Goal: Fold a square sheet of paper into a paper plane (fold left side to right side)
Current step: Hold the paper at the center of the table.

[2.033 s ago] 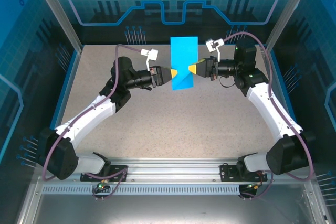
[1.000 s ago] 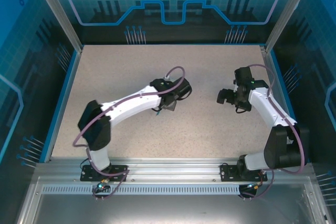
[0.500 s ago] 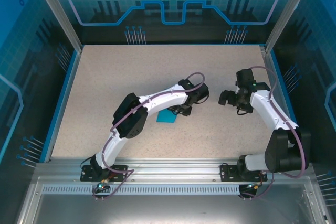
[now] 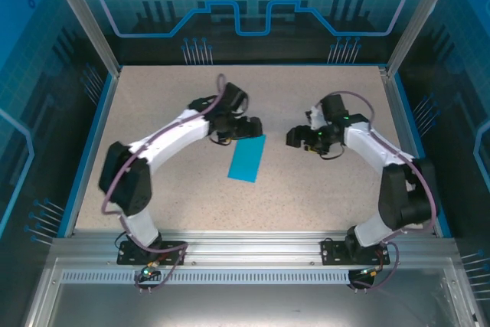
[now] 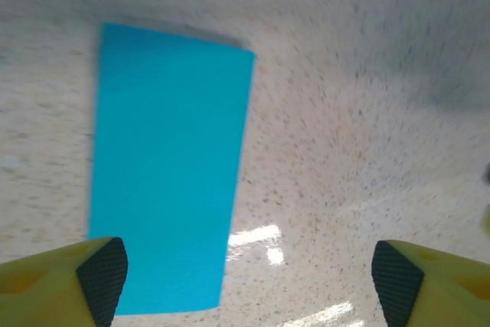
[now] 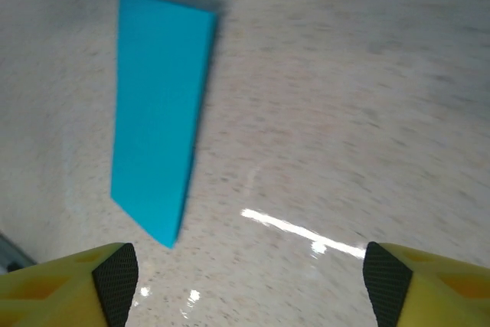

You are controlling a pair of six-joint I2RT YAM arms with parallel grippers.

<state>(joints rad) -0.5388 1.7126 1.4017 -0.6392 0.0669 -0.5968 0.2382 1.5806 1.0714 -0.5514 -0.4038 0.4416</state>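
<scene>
- Top external view showed the square sheet of paper (image 4: 247,159) lying on the desk (image 4: 153,97) as a narrow, slanted rectangle. It sat between the two arms and apart from both.
- Just beyond the sheet's far end hovered the left pincer (image 4: 250,127), its fingers spread with nothing between them. The right pincer (image 4: 295,138) stood off to the sheet's right, also spread and empty.
- Judging by that narrow shape, the side-to-side fold looked made. The step in hand seemed to be setting the crease or taking a fresh hold.
- To do that well, a low, slow descent was called for. One pincer should pin an end while the other ran along the folded edge, because thin paper slides easily on a smooth desk and the layers could slip out of line.
- Left wrist view gave what the overhead could not: clean, straight edges and the sheet's near end reaching right beside one yellow fingertip (image 5: 103,269). Whether they touched could not be told.
- Right wrist view showed a dark shadow along one short edge, hinting that the layers were not lying fully flat. That was too fine to make out from above.
</scene>
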